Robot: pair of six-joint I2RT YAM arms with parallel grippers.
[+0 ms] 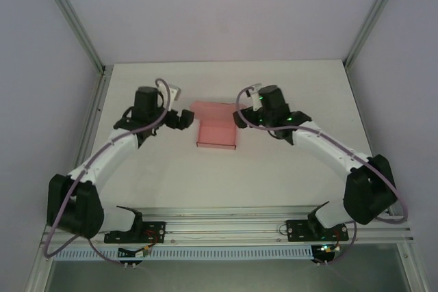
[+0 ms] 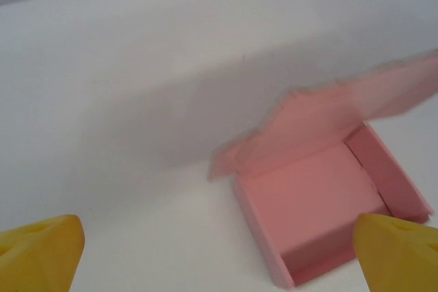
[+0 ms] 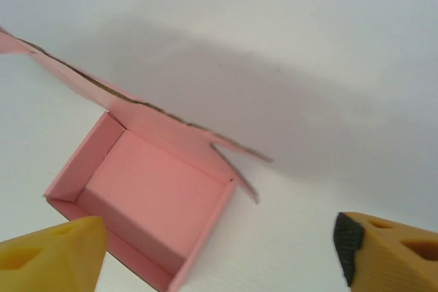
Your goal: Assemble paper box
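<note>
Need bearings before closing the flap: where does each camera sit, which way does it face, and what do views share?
Top external: above and behind the arms, looking down on the table; both arms show, left gripper and right gripper flanking the paper box.
Left wrist: on the left arm, facing the paper box from its left; yellow fingers at bottom corners.
Right wrist: on the right arm, facing it from the right; yellow fingers below.
Shared: all three show the open paper box.

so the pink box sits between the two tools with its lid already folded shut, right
Not quite. The paper box does sit between the left tool and the right tool, but its lid is open, raised off the far wall; the left wrist view shows this.
</note>
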